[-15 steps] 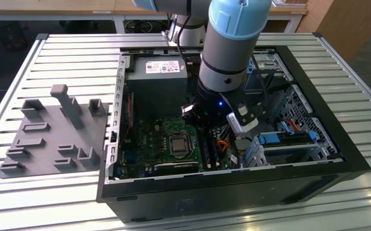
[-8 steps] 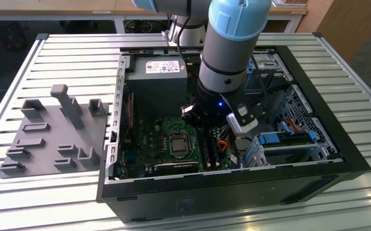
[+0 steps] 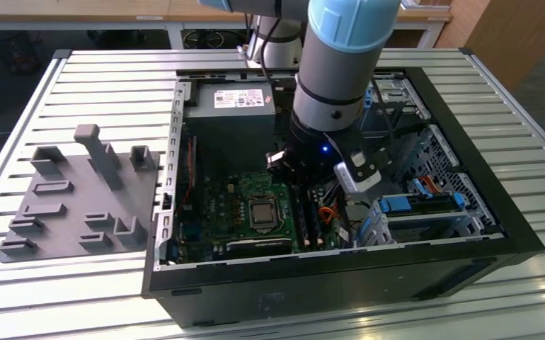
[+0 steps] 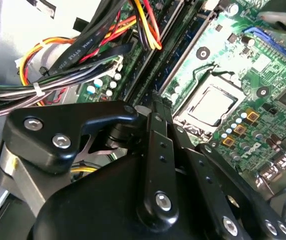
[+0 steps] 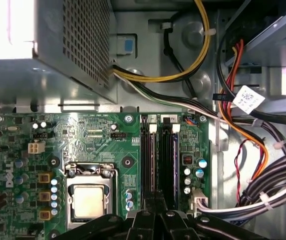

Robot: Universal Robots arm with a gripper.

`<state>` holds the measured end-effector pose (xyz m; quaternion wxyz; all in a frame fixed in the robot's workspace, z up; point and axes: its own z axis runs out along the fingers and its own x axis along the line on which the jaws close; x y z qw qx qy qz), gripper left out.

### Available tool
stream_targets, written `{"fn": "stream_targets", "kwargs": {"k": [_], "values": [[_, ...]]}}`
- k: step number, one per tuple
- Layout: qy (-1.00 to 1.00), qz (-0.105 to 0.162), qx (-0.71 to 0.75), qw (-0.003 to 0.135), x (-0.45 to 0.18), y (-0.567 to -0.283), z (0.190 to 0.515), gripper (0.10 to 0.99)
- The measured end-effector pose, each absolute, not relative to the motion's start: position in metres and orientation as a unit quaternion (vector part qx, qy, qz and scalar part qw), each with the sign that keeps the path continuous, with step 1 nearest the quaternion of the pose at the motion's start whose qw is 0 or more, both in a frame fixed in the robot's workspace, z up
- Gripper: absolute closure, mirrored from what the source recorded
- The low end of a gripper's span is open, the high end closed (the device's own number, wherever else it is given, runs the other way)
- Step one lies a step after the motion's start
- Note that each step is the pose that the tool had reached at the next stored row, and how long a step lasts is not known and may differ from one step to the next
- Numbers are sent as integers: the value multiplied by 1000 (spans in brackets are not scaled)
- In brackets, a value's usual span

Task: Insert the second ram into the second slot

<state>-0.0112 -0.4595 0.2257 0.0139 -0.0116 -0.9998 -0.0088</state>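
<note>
Starting at the claw: drawn shut, tips pressed together with no gap to speak of, poised directly over the pair of memory slots on the motherboard. No thin board is pinched edge-on between the tips; they are bare. Seen in the second wrist view as well, the claw pointing down at the same dark channels beside the processor socket.

Judged to be the seating step: lined up with the slots, close above them. Calls for a straight, square press along the slot line, with the end latches free to catch; any tilt risks jamming one end.

Outward from there: cable bundles just beside the slots, toward the exterior view's right, and the grey power supply at the far end of the case. Beyond, on the slatted tabletop, a grey parts fixture at the exterior view's left.

Hard to make out: the second ram itself. Dark strips appear to stand in both slots, yet no blue board reads clearly. In the exterior view, blocked by the arm.
</note>
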Motion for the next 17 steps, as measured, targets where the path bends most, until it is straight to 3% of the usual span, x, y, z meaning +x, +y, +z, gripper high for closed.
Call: {"fn": "stream_targets", "kwargs": {"k": [17], "values": [[-1000,-9,-12,14,-11,-459,239,980]]}}
